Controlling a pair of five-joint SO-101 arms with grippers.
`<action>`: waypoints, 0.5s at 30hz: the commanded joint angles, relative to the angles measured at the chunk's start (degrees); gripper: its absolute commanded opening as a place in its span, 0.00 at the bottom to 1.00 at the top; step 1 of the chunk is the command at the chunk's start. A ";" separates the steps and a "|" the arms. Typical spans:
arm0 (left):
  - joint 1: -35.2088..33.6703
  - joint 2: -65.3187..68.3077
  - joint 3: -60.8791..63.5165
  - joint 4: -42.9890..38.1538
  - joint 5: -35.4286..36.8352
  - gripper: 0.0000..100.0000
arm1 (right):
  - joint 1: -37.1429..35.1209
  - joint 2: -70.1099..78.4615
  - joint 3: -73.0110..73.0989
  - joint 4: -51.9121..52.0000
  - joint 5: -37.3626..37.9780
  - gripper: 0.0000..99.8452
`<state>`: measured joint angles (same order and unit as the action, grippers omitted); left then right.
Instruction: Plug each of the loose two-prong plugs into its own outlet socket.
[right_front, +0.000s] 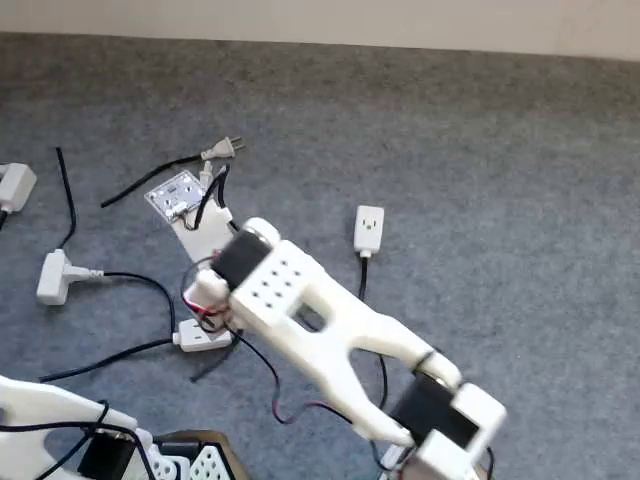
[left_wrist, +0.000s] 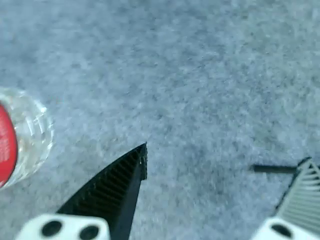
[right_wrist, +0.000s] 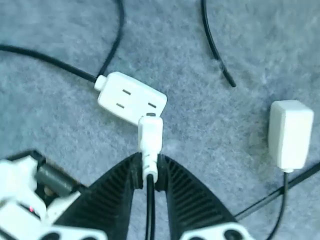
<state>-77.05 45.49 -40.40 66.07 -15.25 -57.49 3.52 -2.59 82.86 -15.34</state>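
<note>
1. Your right fingers are shut tight on a white plug.
2. The tip of that plug touches the edge of the white socket. You cannot tell if its prongs are in.
3. Your left fingers are wide open and hold nothing.
4. A loose plug lies on the grey carpet, well apart from the socket.
5. Another socket lies well apart from it too.

bottle cut by edge, plug prongs hidden
</note>
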 joint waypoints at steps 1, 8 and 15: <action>0.92 3.56 -6.81 -0.70 0.62 0.43 | 0.04 5.32 -7.43 0.57 -9.58 0.01; -0.31 12.09 -18.33 -2.81 0.62 0.43 | -0.92 7.08 -9.01 5.67 -17.76 0.01; -0.31 19.30 -27.82 -2.81 0.62 0.43 | -1.10 7.16 -9.01 5.49 -20.40 0.01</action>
<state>-77.41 63.69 -62.02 64.04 -15.25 -57.93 11.78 -8.40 87.78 -34.68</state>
